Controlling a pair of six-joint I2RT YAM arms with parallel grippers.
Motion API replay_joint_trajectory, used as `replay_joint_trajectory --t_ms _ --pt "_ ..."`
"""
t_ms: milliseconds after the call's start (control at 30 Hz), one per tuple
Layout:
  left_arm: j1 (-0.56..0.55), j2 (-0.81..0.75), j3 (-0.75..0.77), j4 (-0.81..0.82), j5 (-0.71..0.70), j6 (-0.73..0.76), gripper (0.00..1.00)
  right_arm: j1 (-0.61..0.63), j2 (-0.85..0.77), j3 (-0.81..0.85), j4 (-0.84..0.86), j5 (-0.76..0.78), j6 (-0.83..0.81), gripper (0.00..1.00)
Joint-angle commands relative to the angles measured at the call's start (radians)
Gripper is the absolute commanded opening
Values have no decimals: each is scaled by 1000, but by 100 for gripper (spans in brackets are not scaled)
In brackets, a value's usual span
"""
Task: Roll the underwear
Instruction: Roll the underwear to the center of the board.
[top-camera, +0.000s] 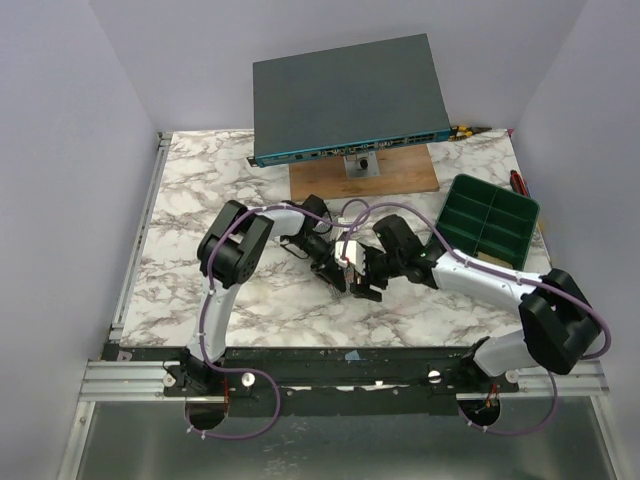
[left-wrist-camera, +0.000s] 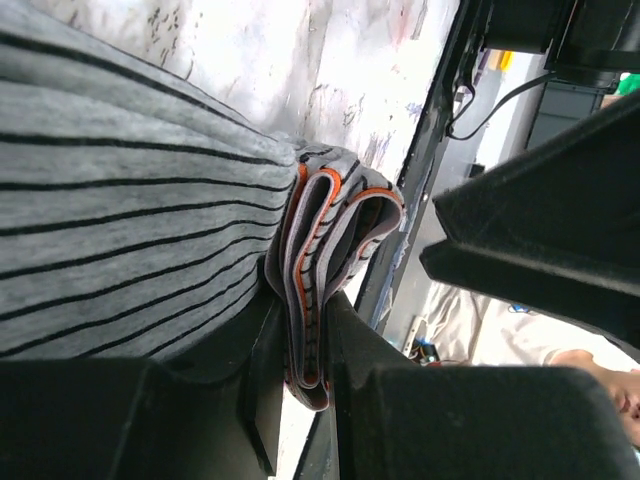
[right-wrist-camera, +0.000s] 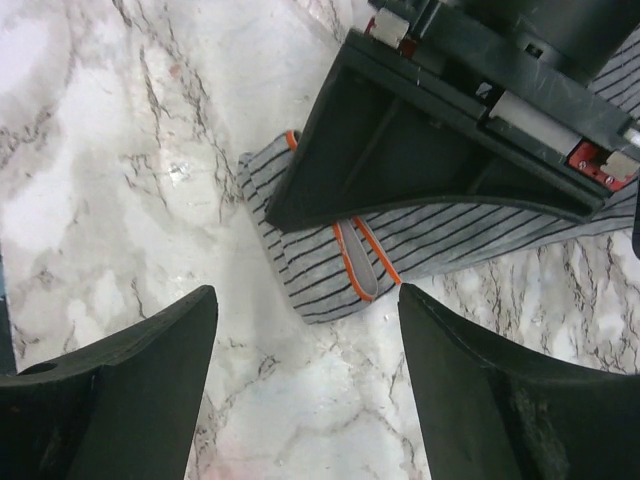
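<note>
**Left gripper (left-wrist-camera: 305, 335) pinching the underwear (left-wrist-camera: 140, 220), right gripper (right-wrist-camera: 305, 298) spread**

From above, you have both grippers nose to nose near the middle of the marble table (top-camera: 200, 200). They cover most of the underwear there.

On the left wrist view, your left gripper's fingers are pressed together on a folded, orange-trimmed edge of the grey striped underwear. The rest of the cloth spreads away to frame left.

On the right wrist view, your right gripper's fingers stand wide apart and hold nothing. The underwear lies on the marble just beyond them, partly under the left gripper.
</note>
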Motion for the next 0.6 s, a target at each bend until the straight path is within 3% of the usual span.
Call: replay_joint_trajectory --t_ms 0,567 --pt "9 62 8 -17 -64 22 3 17 -28 -39 28 97 -68 75" --pt "21 162 95 -131 -8 46 1 129 21 -76 119 251 -160 73"
